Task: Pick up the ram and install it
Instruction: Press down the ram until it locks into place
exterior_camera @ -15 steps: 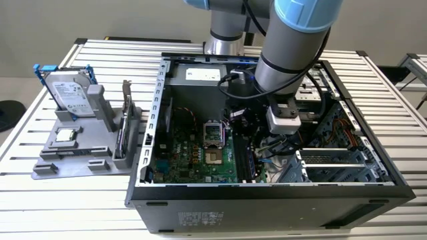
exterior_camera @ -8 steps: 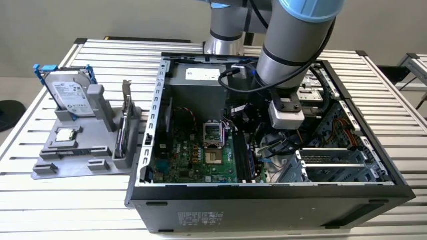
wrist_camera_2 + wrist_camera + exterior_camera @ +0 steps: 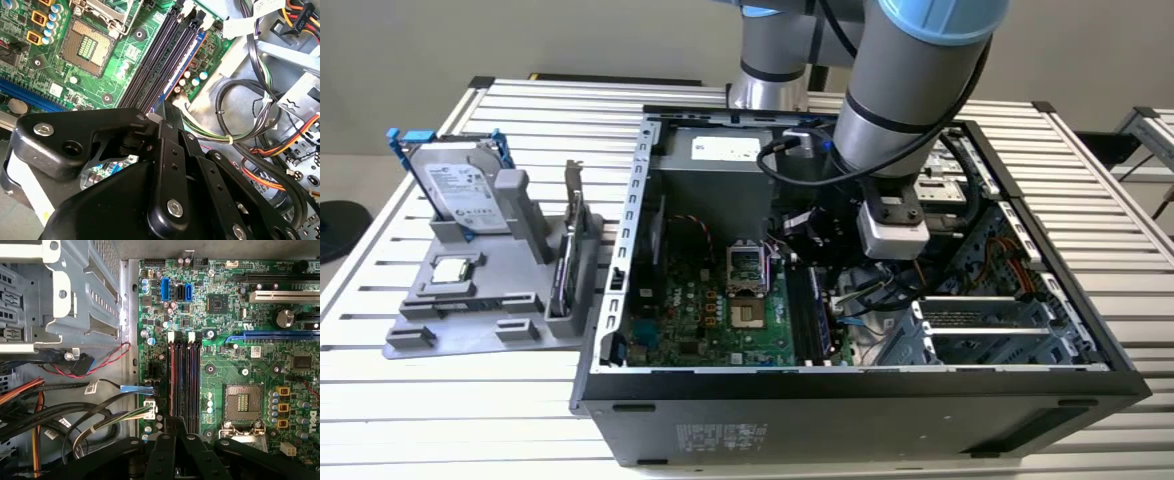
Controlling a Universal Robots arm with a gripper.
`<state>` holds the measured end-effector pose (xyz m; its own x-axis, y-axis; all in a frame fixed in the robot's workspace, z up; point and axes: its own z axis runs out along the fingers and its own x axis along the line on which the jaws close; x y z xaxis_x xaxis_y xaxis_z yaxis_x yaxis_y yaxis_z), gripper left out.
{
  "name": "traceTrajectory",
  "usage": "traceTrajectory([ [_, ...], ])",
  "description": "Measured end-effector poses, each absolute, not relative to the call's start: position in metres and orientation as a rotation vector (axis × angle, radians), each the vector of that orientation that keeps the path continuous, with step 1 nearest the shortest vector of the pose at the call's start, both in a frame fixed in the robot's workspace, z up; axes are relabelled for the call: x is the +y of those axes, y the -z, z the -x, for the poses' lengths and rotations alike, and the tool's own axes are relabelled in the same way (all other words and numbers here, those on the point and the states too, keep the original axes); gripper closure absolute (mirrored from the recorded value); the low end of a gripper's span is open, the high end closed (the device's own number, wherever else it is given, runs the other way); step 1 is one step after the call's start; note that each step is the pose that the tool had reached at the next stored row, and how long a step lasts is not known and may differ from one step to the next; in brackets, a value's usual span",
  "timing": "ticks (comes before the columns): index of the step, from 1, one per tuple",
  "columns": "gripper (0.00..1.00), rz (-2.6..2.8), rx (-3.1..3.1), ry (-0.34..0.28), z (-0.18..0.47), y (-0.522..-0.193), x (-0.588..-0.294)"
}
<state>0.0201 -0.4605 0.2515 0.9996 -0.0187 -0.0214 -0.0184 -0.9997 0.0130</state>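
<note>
Closest to the wrist cameras we see the gripper (image 3: pixel 167 112) (image 3: pixel 175 424). Its black fingers (image 3: pixel 172 150) are drawn together at the tips, and we see nothing held between them. The tips hang just over one end of the memory slots (image 3: pixel 182 375) (image 3: pixel 170 50), a row of long dark sockets with white latches at the far end. As far as we can tell, the ram, a blue stick, sits in the one nearest the cables.

Beside the slots lies the open square processor socket (image 3: pixel 242 402) (image 3: pixel 85 45), on the green motherboard (image 3: pixel 720 320). On the other side of the slots, bundles of black, orange and white cables (image 3: pixel 100 415) run across the grey metal floor beneath a perforated drive cage (image 3: pixel 60 300).

In the exterior view all of this sits inside an open black computer case (image 3: pixel 854 385) lying on its side on the slatted table (image 3: pixel 454 410). The arm (image 3: pixel 907 100) reaches down into it.

On the exterior view's left, just beside the case, a grey holder (image 3: pixel 480 335) stands on the table. It carries:
- a silver hard drive (image 3: pixel 454 185) in a blue-handled bracket, set upright at its back
- a small square processor chip (image 3: pixel 451 270), lying flat in front of the drive
- what we take to be an expansion card, in the slot nearest the case

The card is a thin, dark board with a tall metal bracket, standing on its long edge. Its chips and label are too small to make out.
</note>
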Motion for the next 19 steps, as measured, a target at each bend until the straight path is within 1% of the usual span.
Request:
traceTrajectory([
  [19, 1.0, -3.128, 0.044, 0.032, -0.0201, -0.2516, -0.4608],
])
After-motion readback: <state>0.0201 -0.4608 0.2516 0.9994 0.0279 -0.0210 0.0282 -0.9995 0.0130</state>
